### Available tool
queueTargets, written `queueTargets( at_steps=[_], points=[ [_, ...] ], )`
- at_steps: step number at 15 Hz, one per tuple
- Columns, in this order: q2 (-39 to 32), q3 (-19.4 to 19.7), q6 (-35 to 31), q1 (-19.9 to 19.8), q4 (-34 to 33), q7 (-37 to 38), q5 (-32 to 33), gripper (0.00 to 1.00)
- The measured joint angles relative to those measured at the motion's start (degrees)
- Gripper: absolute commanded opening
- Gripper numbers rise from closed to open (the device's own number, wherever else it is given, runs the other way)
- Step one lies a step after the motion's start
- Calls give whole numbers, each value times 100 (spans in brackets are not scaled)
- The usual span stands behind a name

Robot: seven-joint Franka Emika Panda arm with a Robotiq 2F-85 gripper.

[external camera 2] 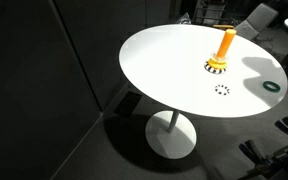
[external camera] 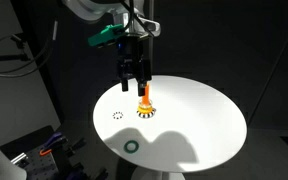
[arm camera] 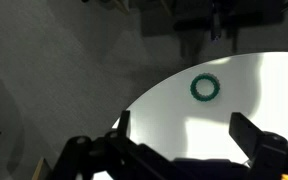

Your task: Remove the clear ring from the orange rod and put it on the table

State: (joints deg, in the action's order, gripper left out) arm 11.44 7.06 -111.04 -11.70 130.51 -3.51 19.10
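Note:
The orange rod (external camera: pixel 146 97) (external camera 2: pixel 225 42) stands upright near the middle of the white table (external camera: pixel 199 120) (external camera 2: pixel 164 70). A speckled rim (external camera: pixel 146 111) (external camera 2: pixel 216 67) circles its foot; I cannot tell whether this is a ring or the base. A black and white ring (external camera: pixel 118 114) (external camera 2: pixel 222 90) lies flat on the table beside the rod. My gripper (external camera: pixel 135 86) (arm camera: pixel 189 135) hangs open and empty well above the rod's top, a little to one side. The wrist view shows a green ring on the table between the fingers; the rod and the black and white ring are mostly out of that view.
A solid green ring (external camera: pixel 132 146) (external camera 2: pixel 272 86) (arm camera: pixel 204 88) lies flat near the table's edge. Dark floor, cables and equipment (external camera: pixel 44 145) surround the table. The table's pedestal foot (external camera 2: pixel 172 135) stands below.

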Motion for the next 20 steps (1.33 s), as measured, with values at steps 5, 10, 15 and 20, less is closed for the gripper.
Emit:
queueTargets(
  at_steps=[5, 10, 15, 20],
  points=[
    [1, 0, 0, 6, -6, 0, 0, 100],
    [-121, 3, -266, 120, 22, 3, -166, 100],
    [-290, 3, -768, 296, 34, -16, -587, 100],
    [-530, 4, -1639, 394, 96, -283, -1184, 100]
  ],
)
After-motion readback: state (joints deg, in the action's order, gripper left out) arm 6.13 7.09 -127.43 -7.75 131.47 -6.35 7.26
